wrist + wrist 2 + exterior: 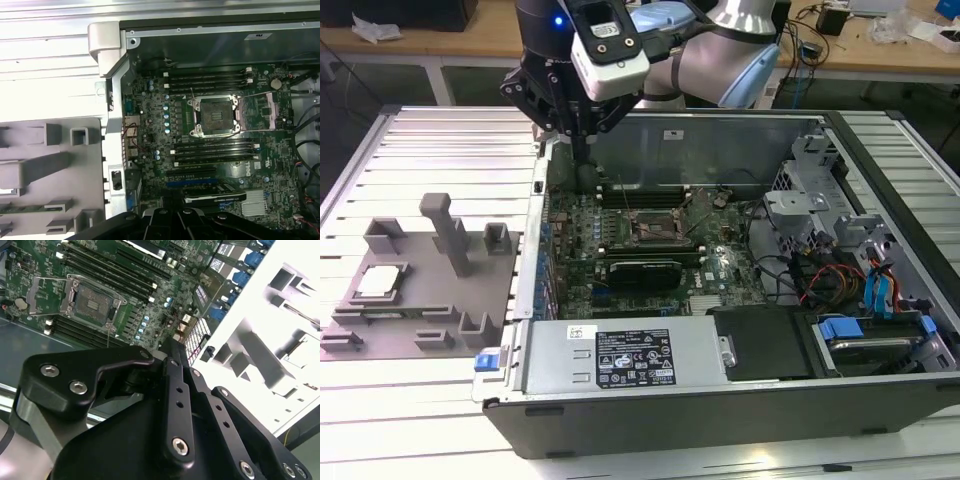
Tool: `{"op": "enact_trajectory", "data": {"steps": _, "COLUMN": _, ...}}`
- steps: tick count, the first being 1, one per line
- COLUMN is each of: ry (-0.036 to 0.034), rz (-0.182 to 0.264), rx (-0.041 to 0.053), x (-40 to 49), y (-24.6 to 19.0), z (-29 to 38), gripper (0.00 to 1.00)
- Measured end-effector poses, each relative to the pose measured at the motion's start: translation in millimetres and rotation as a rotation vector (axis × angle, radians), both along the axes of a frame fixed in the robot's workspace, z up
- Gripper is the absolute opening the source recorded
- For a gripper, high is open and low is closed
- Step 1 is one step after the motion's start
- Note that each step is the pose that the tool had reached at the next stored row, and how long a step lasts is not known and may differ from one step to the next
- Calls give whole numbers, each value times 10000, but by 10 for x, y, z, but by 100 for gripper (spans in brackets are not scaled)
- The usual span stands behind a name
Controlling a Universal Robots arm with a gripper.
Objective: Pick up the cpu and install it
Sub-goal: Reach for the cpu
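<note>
I judge the pick-up step is in hand: the gripper (582,152), its fingers seemingly closed on nothing, hangs over the computer case (740,150) edge. The cpu (380,283) lies in the gray tray (420,295), at eight o'clock from the gripper in the exterior view. Taking the cpu calls for opened fingers and a level grasp on its thin rim; the empty socket (653,228) is at four o'clock.

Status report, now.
End effector above the case rim, apart from the cpu. The cpu lies on the gray tray. Open socket unobstructed.
</note>
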State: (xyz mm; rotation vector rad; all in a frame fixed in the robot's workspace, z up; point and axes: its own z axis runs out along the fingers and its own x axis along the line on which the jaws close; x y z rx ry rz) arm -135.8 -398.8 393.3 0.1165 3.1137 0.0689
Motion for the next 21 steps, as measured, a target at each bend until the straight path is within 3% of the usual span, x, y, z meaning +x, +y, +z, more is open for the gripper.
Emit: {"op": "enact_trajectory", "data": {"steps": 21, "ry": 0, "rz": -1, "rx": 0, "x": -273, "y": 14, "z": 0, "gripper": 11}}
